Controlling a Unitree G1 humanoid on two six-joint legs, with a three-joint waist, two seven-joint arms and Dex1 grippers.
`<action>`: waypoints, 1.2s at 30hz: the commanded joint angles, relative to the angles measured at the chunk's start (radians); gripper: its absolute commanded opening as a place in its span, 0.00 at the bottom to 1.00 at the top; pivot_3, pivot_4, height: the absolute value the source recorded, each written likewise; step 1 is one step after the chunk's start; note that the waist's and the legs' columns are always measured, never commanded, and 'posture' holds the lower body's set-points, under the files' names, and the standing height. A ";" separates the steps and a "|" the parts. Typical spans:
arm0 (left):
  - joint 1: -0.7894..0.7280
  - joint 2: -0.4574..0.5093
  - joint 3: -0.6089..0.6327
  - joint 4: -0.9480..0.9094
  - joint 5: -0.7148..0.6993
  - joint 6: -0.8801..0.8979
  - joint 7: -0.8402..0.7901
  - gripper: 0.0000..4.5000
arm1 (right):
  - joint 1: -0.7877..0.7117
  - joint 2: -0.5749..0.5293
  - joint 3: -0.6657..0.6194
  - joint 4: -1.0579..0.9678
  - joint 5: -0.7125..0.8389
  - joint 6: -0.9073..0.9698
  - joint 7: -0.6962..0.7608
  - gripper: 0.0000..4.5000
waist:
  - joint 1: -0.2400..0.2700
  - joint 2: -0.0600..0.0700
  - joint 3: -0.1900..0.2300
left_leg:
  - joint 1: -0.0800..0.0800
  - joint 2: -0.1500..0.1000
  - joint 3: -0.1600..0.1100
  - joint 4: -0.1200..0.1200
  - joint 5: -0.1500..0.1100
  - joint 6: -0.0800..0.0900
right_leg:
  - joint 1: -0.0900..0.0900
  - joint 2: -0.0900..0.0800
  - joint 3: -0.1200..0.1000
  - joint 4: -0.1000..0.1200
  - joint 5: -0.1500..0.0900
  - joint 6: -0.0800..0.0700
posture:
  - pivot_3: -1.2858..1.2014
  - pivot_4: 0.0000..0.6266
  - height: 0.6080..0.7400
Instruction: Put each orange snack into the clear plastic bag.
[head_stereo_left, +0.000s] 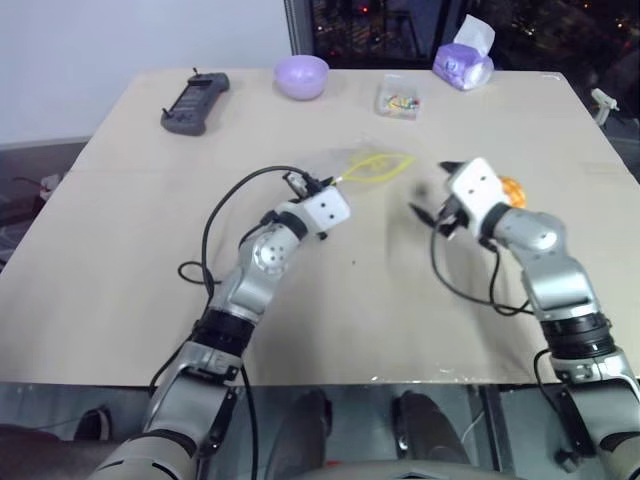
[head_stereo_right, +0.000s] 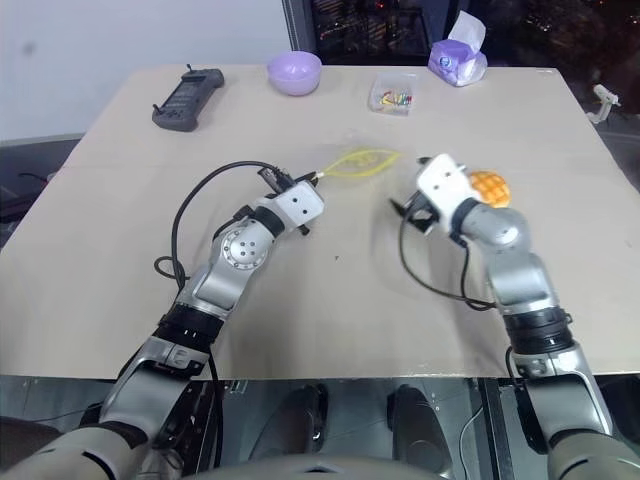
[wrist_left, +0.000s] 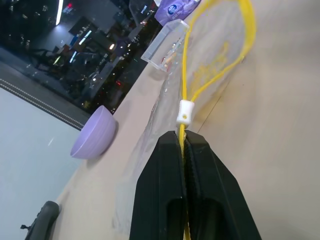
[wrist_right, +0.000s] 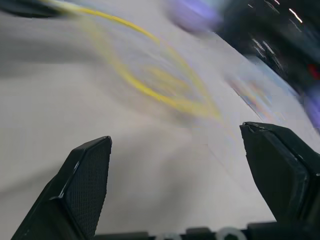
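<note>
- left gripper (wrist_left: 184, 150) clamped shut on the yellow seal strip (wrist_left: 186, 90) of the clear plastic bag (head_stereo_left: 370, 168), right at the white slider; bag mouth held open as a loop, rest of bag lying flat on the table (head_stereo_left: 150, 250)
- right gripper (wrist_right: 180, 190) wide open, nothing between the fingers, near the bag mouth but apart from it
- orange bun (head_stereo_right: 489, 187) sits on the table just behind the right wrist, outside the bag, not gripped
- bag looks empty; no snack visible inside
- risk: bun is behind the right gripper, so a reach back could knock it and roll it toward the table's right edge
- risk: thin pinch on the strip may slip, or the mouth may sag shut, so the bun would hit film instead of the opening
- risk: the bun is domed and smooth, so an off-centre squeeze could pop it out
- purple bowl (head_stereo_left: 301, 76) at the far edge: contents cannot tell
- small clear box (head_stereo_left: 398, 100) holds colourful bits
- purple tissue pack (head_stereo_left: 463, 62) has a tissue sticking out
</note>
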 joint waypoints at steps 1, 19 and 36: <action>0.012 0.009 0.025 -0.052 -0.015 0.000 0.002 0.00 | -0.029 -0.005 -0.221 0.119 0.100 0.152 -0.130 0.99 | 0.001 0.000 0.000 | 0.000 0.000 0.000 0.000 0.000 0.000 | 0.000 0.000 0.000 0.000 0.000 0.000 | 0.52 0.24 1.00; 0.032 0.017 0.029 -0.071 -0.023 0.008 -0.014 0.00 | -0.083 0.019 -0.286 0.383 0.312 0.201 -0.080 0.99 | -0.006 0.000 0.000 | 0.014 0.001 0.004 -0.002 -0.002 0.004 | 0.011 0.000 0.004 -0.001 0.000 0.000 | 0.52 0.24 1.00; 0.030 0.005 0.021 -0.059 -0.023 -0.004 -0.012 0.00 | -0.072 0.049 -0.315 0.152 0.596 0.412 0.031 0.01 | -0.006 0.001 0.000 | 0.014 0.001 0.004 -0.003 -0.002 0.004 | 0.011 0.000 0.004 -0.001 0.000 0.000 | 0.52 0.24 1.00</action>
